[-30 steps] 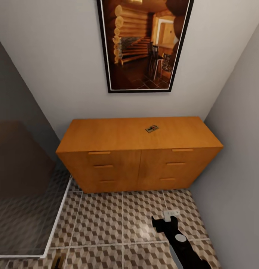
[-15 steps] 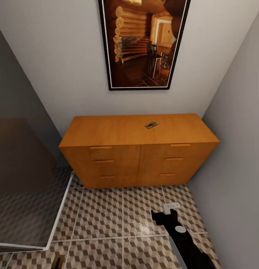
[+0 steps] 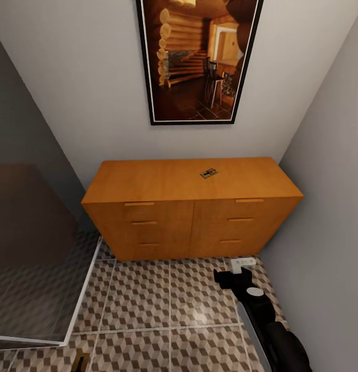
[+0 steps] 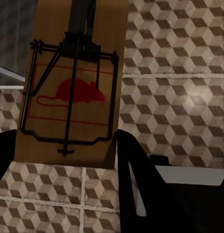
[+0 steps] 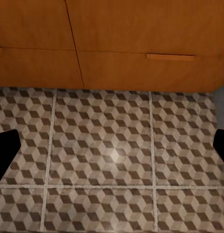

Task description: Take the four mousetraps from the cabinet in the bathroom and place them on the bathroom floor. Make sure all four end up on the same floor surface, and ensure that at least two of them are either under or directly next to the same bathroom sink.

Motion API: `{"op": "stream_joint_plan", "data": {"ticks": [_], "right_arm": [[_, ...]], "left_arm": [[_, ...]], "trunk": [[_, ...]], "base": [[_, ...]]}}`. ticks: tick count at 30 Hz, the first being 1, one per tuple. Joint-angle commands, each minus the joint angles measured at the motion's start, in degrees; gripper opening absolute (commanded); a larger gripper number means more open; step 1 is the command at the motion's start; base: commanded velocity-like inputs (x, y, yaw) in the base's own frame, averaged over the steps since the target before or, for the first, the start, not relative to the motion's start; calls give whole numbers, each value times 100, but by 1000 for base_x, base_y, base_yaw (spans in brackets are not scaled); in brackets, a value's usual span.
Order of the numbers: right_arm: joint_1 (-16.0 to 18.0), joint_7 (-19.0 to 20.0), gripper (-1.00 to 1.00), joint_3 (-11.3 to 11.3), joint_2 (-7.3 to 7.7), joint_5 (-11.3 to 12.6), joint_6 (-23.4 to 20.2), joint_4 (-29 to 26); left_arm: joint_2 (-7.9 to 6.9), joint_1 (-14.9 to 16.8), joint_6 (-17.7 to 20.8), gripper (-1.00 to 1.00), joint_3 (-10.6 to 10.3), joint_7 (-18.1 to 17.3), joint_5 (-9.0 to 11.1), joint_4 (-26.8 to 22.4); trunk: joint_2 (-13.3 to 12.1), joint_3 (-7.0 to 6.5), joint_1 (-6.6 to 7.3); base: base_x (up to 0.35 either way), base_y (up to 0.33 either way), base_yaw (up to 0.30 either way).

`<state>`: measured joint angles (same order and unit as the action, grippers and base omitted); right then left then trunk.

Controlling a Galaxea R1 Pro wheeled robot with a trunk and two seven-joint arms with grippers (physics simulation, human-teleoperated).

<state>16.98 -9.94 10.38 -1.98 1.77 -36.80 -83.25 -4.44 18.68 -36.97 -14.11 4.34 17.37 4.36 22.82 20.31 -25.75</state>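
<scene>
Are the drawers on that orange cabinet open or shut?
Shut. Every drawer front on the cabinet sits flush with its neighbours, bar handles in line, none pulled out; a mousetrap lies on top.

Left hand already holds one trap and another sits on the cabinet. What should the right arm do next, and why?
Probably raise the right hand toward the cabinet top. Its fingers look spread and empty over the floor, low by the drawers, while a mousetrap lies on top, right of centre. The left hand is occupied with its own trap.

Cabinet-top mousetrap (image 3: 209,173) — too small for detail.
</scene>
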Motion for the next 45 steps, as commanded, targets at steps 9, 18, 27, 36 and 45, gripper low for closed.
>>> {"op": "stream_joint_plan", "data": {"ticks": [9,18,27,36,45], "right_arm": [[374,-179,100,8,-61,25,-477,-178],[1157,-276,100,8,-99,24,-1118,-183],[2168,-305,100,8,-367,26,-1841,-173],[3238,-406,100,8,-630,33,-1958,238],[4796,-401,100,8,-653,33,-1951,1706]], "left_arm": [[62,11,593,-100,-48,16,-14,13],[67,9,668,-100,-48,14,-15,12],[75,5,671,-100,-48,6,-15,12],[68,9,660,-100,-48,-3,-15,12],[48,8,656,-100,-44,11,-15,5]], "trunk": [[10,9,-3],[10,9,-3],[10,9,-3],[10,9,-3],[10,9,-3]], "base": [[0,0,0],[0,0,0],[0,0,0],[0,0,0],[0,0,0]]}}
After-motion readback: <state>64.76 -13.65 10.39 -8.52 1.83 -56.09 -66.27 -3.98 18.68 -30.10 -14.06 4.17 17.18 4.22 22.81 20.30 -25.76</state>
